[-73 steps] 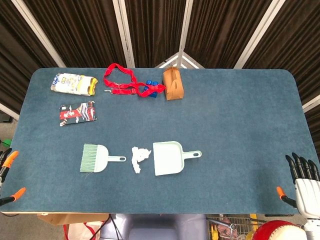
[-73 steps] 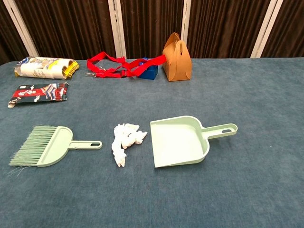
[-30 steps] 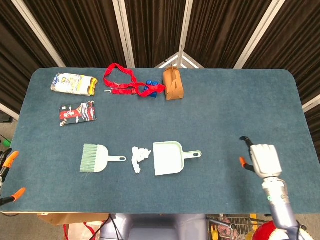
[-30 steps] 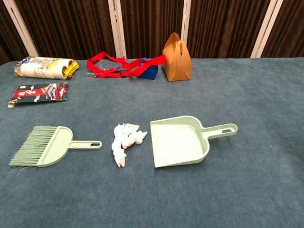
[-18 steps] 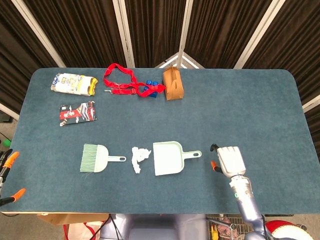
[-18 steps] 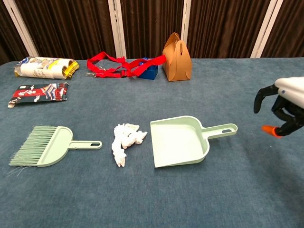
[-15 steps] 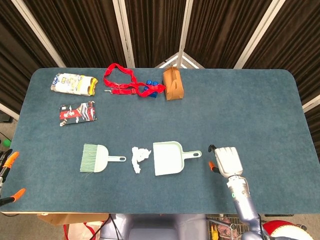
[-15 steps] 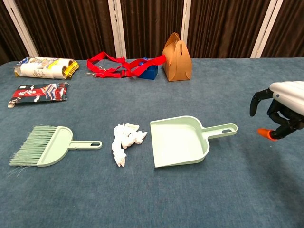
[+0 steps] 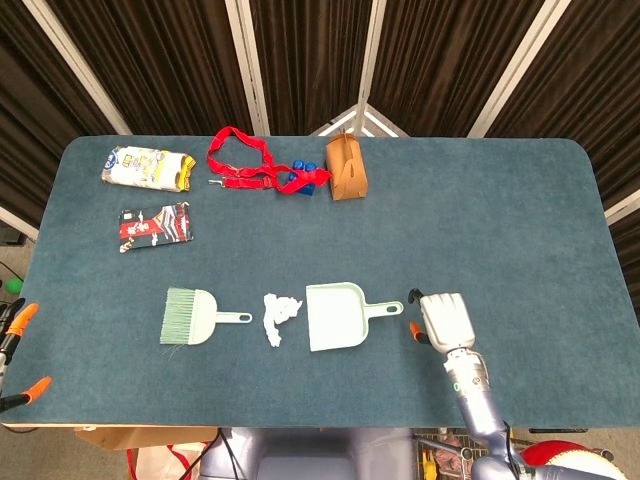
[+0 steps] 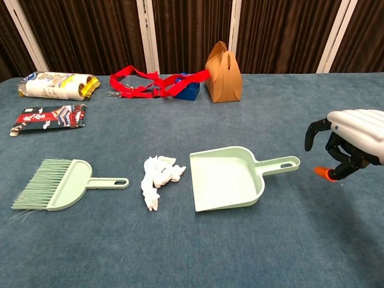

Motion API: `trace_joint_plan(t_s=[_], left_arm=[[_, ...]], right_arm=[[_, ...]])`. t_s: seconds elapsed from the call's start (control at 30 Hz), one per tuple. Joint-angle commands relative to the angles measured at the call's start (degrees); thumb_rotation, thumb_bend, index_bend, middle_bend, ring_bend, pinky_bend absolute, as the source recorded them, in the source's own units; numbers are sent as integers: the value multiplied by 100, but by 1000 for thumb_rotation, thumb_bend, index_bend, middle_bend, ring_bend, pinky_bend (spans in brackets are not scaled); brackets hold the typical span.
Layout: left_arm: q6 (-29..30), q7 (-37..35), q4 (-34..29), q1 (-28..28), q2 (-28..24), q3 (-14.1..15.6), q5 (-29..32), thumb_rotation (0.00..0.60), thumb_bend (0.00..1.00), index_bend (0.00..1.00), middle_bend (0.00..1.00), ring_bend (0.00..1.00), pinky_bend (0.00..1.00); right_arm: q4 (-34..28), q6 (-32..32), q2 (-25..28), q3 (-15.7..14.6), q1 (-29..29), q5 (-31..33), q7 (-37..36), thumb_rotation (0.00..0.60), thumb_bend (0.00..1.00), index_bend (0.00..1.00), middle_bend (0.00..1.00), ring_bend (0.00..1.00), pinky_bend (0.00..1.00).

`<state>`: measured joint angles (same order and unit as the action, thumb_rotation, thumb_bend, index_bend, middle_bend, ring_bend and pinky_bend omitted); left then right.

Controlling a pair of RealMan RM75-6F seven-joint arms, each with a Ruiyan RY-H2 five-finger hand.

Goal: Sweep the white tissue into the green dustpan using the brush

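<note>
Head view: white tissue (image 9: 279,316) sits on the tabletop (image 9: 480,210) between the brush (image 9: 200,317) and the green dustpan (image 9: 337,316), just off the pan's open lip, untouched. Brush lies to its left, handle pointing at the tissue. Dustpan handle points right.

Your right hand (image 9: 442,320) has come in from the tabletop's right edge over the last couple of seconds and now hangs just beside the dustpan handle tip, not touching it. Fingers (image 10: 312,133) are apart and curled downward, holding nothing; orange thumb tip is clear in the chest view. Left hand just shows at the left edge of the head view.

My read: you're lining up to take the dustpan handle with the right, so nothing of the sweep itself has started. The brush needs the left hand, which hasn't moved in.

Further out, along the back: red strap (image 9: 238,158), brown paper bag (image 9: 346,167), two snack packets (image 9: 148,168) at the left.
</note>
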<state>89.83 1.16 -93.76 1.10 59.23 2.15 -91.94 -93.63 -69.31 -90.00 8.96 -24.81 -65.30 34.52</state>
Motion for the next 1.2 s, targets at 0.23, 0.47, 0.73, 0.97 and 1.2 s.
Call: trace_joint_plan(t_s=[0.23,0.47,0.73,0.97,1.2], left_arm=[[-21,17,-16,-4,3,-1,19,600,0,0,0,0,0],[-37,26,-24,-9,-2,3,24,600,0,0,0,0,0],[-48,30,-24,-12,-5,5,30,600,0,0,0,0,0],[-35,35,-32,-7,-4,3,30,600,0,0,0,0,0],[-43,28,-35,-9,-6,3,37,600,0,0,0,0,0]], right_arm=[[67,7,-90,-11,-75,-17,-83,600,341,374,878,883,881],[774,270,-709,152,-402,222,-49,600,340,360,878,883,881],[1016,285,-955,246,-541,357,-10,600,340,360,878,883,881],[935,220,-853,171,-488,329,-87,600,340,360,878,883,881],[1018,240,-981,197,-561,398,-55,600,340,360,878,883,881]])
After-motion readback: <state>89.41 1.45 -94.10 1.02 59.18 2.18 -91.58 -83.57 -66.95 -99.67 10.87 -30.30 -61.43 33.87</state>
